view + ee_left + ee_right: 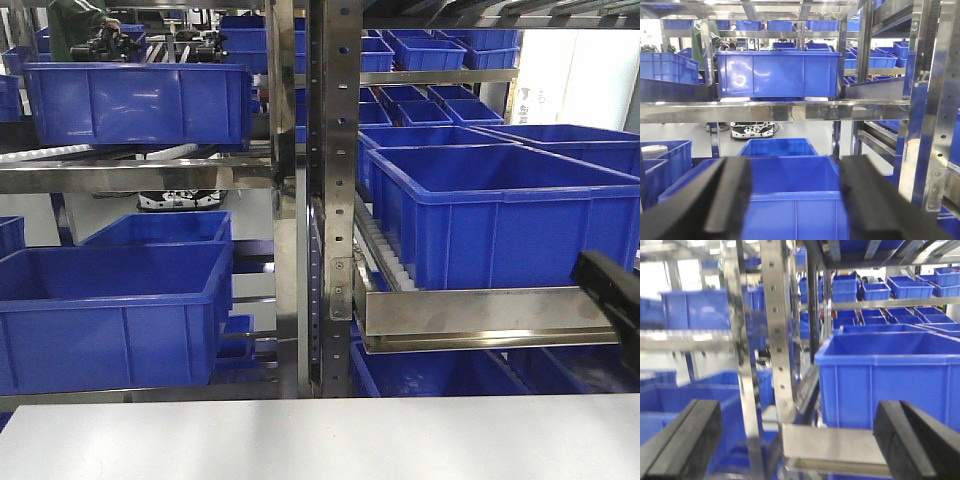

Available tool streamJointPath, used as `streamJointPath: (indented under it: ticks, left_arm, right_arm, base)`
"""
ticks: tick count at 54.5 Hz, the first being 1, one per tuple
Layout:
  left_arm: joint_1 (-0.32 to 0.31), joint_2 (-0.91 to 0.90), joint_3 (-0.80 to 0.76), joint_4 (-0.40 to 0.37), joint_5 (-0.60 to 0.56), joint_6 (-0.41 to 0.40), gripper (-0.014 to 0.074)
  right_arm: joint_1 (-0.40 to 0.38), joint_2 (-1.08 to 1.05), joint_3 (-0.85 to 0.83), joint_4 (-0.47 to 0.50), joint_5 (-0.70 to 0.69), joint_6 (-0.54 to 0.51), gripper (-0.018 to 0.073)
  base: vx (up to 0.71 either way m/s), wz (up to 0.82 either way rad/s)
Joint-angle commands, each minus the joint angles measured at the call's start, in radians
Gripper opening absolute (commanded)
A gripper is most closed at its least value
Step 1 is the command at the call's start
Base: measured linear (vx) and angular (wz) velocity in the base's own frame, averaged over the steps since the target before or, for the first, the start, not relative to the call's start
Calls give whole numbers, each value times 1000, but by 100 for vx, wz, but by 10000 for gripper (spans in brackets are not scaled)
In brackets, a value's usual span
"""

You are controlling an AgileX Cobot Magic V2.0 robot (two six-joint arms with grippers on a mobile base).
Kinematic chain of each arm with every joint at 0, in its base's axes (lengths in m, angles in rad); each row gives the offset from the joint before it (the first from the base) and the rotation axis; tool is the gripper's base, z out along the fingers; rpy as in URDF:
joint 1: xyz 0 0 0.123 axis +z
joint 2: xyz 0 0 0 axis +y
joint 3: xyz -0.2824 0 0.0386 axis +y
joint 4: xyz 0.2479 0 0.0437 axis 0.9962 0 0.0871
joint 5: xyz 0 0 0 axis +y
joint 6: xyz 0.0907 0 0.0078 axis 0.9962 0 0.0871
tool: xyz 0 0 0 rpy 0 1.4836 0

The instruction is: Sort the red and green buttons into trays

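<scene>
Blue crates (490, 220) sit on metal shelves (330, 150). The left end effector (795, 197) and right end effector (797, 440) are spread wide, holding nothing. I cannot tell where the buttons or trays are.

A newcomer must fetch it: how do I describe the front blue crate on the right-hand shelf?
Find the perforated steel upright in the middle of the front view. To its right runs a steel stop rail. The deep blue plastic crate sits behind that rail, frontmost in its row.
</scene>
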Motion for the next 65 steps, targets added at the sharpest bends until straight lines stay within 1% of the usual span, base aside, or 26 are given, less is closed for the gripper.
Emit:
streamJointPath:
  ticks: [1, 6, 10, 13, 21, 27, 29, 33, 34, 37, 42, 45, 48, 51, 55, 60, 65]
  left_arm:
    - [-3, 2, -39, -6, -93, -5, 563]
    - [-3, 2, -39, -6, -101, -6, 559]
    - [-3, 2, -39, -6, -103, -6, 554]
    - [-3, 2, -39, -6, -93, -6, 552]
    - [-3, 2, -38, -6, -41, -6, 552]
    - [-3, 2, -38, -6, -8, -6, 552]
    - [-3, 2, -38, -6, -5, -6, 552]
    - [-3, 2, -38, -6, 1, -6, 552]
    - [-3, 2, -38, -6, 1, -6, 552]
    - [-3, 2, -38, -6, 1, -6, 552]
    - [-3, 2, -38, -6, 1, -6, 552]
    - [-3, 2, -38, -6, 1, -6, 552]
    - [-3, 2, -38, -6, 1, -6, 552]
    - [-3, 2, -38, -6, 1, -6, 552]
    - [-3, 2, -38, -6, 1, -6, 552]
    - [-3, 2, -38, -6, 1, -5, 552]
    - [-3, 2, -38, -6, 1, -5, 552]
  right_arm:
    - [-2, 17, -19, 22, -120, 12, 718]
    - [-2, 49, 49, 22, -126, 8, 695]
    - [-2, 78, 153, 22, -143, 8, 666]
    - [-2, 98, 246, 22, -187, 9, 640]
    - [-2, 149, 506, 21, -445, 31, 568]
    - [-2, 215, 671, 21, -664, 90, 539]
    - [-2, 246, 711, 21, -757, 113, 532]
    - [-2, 329, 734, 17, -893, 167, 530]
    - [-2, 346, 733, 12, -909, 172, 530]
    - [-2, 427, 727, -32, -981, 181, 530]
    - [-2, 560, 729, -155, -1088, 177, 530]
    - [-2, 627, 729, -206, -1150, 177, 530]
    - [-2, 703, 729, -240, -1226, 177, 530]
    - [-2, 778, 729, -243, -1315, 177, 530]
    - [-2, 855, 714, -238, -1321, 173, 530]
    - [-2, 938, 697, -243, -1321, 131, 530]
    - [-2, 1000, 665, -268, -1321, 115, 530]
  base:
    - [0, 0]
    - [0, 0]
    - [0, 0]
    - [0, 0]
    - [0, 0]
    - [0, 0]
    - [0, 0]
    - [0, 0]
    - [0, 0]
    - [0, 0]
    - [0, 0]
    - [0, 0]
    - [0, 0]
    - [0, 0]
    - [0, 0]
    - [0, 0]
    - [0, 0]
